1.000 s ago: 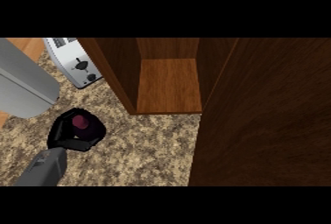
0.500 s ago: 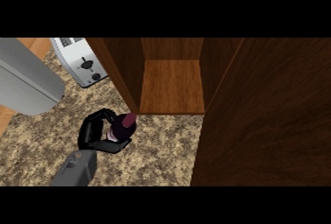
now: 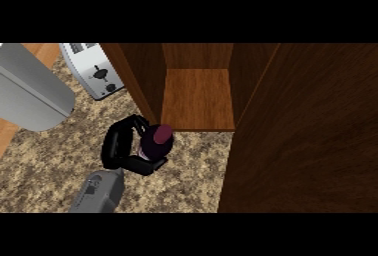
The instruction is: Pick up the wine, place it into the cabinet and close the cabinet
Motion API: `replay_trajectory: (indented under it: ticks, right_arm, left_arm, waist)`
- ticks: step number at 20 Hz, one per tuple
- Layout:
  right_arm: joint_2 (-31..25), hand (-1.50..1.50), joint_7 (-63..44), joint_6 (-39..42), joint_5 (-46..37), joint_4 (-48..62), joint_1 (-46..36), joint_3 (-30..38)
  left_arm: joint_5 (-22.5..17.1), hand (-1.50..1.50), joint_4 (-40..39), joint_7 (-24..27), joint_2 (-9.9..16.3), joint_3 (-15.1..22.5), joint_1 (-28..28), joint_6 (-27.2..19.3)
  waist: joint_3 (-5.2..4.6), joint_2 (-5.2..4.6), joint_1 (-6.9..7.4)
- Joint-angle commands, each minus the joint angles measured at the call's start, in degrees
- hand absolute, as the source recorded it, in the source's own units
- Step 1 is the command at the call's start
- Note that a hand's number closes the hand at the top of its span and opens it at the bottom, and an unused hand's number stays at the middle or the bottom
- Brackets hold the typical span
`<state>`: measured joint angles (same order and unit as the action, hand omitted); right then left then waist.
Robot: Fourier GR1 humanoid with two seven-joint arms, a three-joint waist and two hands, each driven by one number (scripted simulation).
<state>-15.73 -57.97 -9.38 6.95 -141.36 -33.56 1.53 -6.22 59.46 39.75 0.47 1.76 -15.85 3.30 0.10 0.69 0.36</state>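
Left hand [image 3: 124, 146] curled round wine [image 3: 157, 141] beside open cabinet [image 3: 198, 100]

We saw the dark maroon wine bottle [image 3: 157, 140] held just before the open wooden cabinet [image 3: 198, 97], whose door [image 3: 310, 135] stood swung out at the right.

Even, dim light; dark cabinet door [image 3: 310, 135], brighter shelf [image 3: 198, 100], no glare.
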Motion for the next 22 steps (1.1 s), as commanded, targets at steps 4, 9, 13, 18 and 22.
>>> replay_trajectory:
  ticks: [4,9,13,18,22]
  right_arm:
    - [-0.1,-1.5,-3.9,-0.5,3.3,-3.7,-0.3,0.1]
    - [1.4,-1.5,-1.4,0.3,5.1,-4.2,1.5,0.6]
    - [0.3,-1.5,-4.0,0.3,6.3,-5.8,0.5,2.0]
    - [0.2,-1.5,-3.0,1.4,7.7,-3.3,-0.6,2.6]
    - [-0.3,-1.5,-3.1,2.3,10.3,-5.2,2.0,6.0]
  left_arm:
    - [-7.0,1.5,23.0,-17.4,-0.5,12.5,4.4,-9.7]
    - [-8.1,1.5,29.8,-27.7,-0.5,20.1,-2.0,-23.9]
    - [-4.6,1.5,34.6,-36.7,-0.5,19.4,-6.2,-28.4]
    - [-6.3,1.5,27.4,-42.4,-0.5,16.7,-17.6,-34.3]
    - [-6.3,1.5,20.9,-39.6,-0.5,16.3,-22.3,-36.2]
  waist:
    - [-0.05,0.0,0.07]
    - [-0.03,-0.27,-0.86]
    - [-0.05,-0.26,-0.77]
    - [-0.06,-0.48,-1.23]
    - [-0.06,-0.61,-1.59]
